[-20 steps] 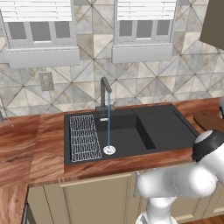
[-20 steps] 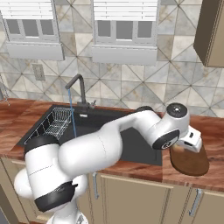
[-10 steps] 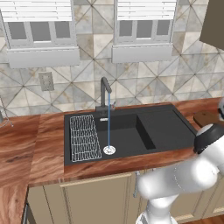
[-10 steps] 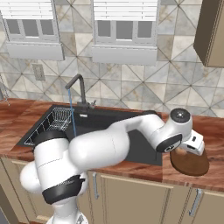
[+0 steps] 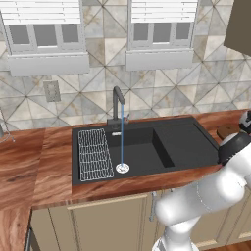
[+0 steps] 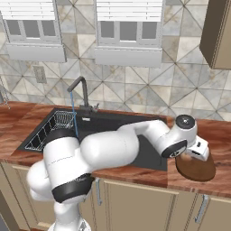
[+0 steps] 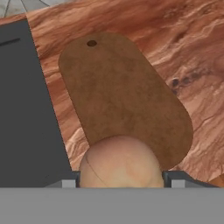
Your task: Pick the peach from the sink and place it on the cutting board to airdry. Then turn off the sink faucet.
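The peach (image 7: 120,162), pale orange and round, sits between my gripper's (image 7: 120,183) two tips, which are shut on it. It hangs just over the near end of the reddish-brown cutting board (image 7: 122,96). In the right base view the hand (image 6: 199,150) hovers over the cutting board (image 6: 196,168) on the counter right of the sink (image 6: 108,124). The dark faucet (image 5: 117,103) stands behind the black sink (image 5: 181,142), and a thin stream of water (image 5: 121,147) runs from its spout onto the white drain disc (image 5: 122,168).
A white wire rack (image 5: 94,154) lies in the left part of the basin. The sink's flat drainer edge (image 7: 26,109) borders the board on its left. Wood countertop (image 7: 183,57) surrounds the board. A dark cabinet (image 6: 216,36) hangs at the upper right.
My hand with the peach has sunk a little lower over the cutting board. The water keeps running.
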